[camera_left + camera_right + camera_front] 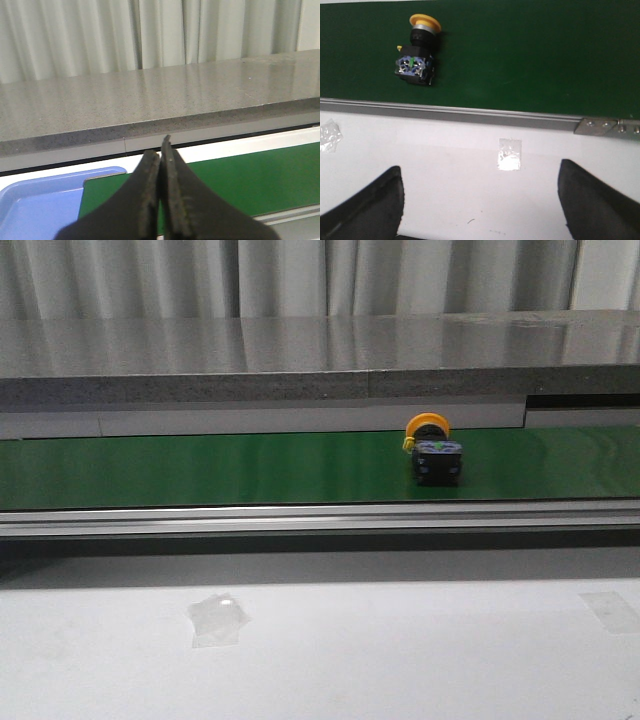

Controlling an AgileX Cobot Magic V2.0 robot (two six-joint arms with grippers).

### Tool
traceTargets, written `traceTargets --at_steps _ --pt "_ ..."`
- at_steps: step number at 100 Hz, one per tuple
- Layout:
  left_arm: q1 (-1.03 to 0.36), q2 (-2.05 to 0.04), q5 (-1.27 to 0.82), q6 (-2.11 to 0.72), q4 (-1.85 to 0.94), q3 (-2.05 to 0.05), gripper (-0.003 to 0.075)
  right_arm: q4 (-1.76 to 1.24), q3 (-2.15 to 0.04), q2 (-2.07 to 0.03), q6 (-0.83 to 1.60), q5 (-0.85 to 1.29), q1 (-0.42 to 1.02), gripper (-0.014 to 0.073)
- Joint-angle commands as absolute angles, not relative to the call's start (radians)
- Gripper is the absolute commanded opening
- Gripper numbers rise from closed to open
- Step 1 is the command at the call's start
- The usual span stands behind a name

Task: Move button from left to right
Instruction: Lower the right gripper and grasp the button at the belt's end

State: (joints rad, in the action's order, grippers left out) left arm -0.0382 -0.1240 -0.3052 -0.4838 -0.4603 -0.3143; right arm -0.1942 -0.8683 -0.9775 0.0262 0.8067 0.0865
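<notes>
The button (pixel 433 451) lies on its side on the green belt (pixel 200 468), right of the middle, its yellow-orange cap toward the back and its black body toward me. It also shows in the right wrist view (pixel 417 51). My right gripper (pixel 479 172) is open and empty over the white table, well short of the belt and to the right of the button. My left gripper (pixel 161 152) is shut and empty in front of the belt (pixel 260 177), pointing level toward it. Neither arm shows in the front view.
A blue tray (pixel 30 205) sits at the belt's left end. A metal rail (pixel 320 518) runs along the belt's near edge, a grey stone shelf (pixel 320 360) behind it. Tape patches (pixel 218 618) lie on the white table (pixel 400 660).
</notes>
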Motion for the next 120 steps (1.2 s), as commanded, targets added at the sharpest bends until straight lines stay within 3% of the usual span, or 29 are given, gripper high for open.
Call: traceTargets --at_steps 1,57,120 --pt "-0.047 -0.137 -0.226 -0.483 -0.479 -0.339 -0.0020 -0.211 -0.949 -1.023 0.071 0.759 0.087 0.0622" --pt "-0.047 -0.137 -0.226 -0.483 -0.479 -0.339 -0.0020 -0.211 -1.143 -1.394 0.204 0.740 0.088 0.0622" --pt "-0.047 -0.137 -0.226 -0.483 -0.479 -0.339 -0.0020 -0.138 -1.183 -1.582 0.249 0.623 0.101 0.0622"
